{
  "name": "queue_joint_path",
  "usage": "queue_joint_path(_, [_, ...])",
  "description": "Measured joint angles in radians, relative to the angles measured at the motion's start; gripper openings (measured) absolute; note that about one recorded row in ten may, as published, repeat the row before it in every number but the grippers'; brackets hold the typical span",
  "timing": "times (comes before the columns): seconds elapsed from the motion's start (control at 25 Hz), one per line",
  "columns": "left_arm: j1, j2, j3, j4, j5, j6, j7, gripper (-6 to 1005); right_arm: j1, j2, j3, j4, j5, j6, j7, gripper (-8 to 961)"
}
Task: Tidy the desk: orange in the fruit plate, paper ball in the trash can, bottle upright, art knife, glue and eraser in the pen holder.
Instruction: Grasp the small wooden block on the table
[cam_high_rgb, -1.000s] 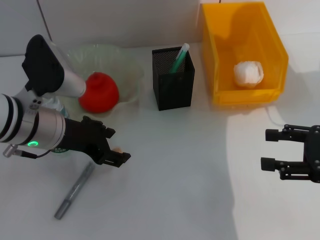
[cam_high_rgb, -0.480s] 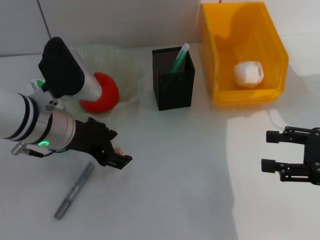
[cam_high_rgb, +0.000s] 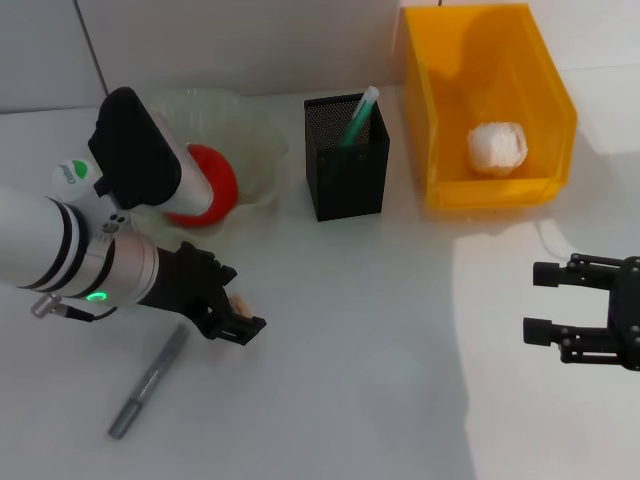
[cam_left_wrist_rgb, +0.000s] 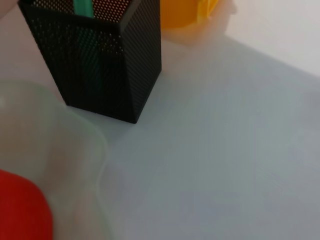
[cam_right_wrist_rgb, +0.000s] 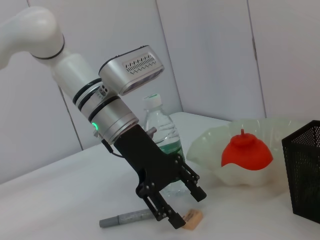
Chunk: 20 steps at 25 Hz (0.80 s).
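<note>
Head view, lower left: my left hand (cam_high_rgb: 238, 318), fingers spread, hovers right over the eraser (cam_high_rgb: 238, 301) on the tabletop (cam_high_rgb: 360, 380), while the open right hand (cam_high_rgb: 545, 300) idles far right.

Lighting is pretty uneven overall, much of the white desk (cam_high_rgb: 360, 330) in grey shadow. In the head view a big soft shadow covers the middle and left of the desk, with a brighter patch toward the right side. The yellow bin (cam_high_rgb: 487, 100) has a dark shadow on its back wall. Left wrist view is soft: the plate (cam_left_wrist_rgb: 55, 165) and the red fruit (cam_left_wrist_rgb: 22, 207) up close are just blur. Right wrist view looks sharp, no glare.
</note>
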<state>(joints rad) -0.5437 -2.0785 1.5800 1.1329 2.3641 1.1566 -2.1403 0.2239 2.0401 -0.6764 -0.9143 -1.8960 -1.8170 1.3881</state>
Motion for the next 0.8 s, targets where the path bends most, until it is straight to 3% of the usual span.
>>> queue_joint_path(0.8, [-0.005, 0.000, 0.006, -0.029, 0.000, -0.022, 0.006, 763, 0.003, 0.000, 0.000, 0.006, -0.007, 0.001, 0.000, 760])
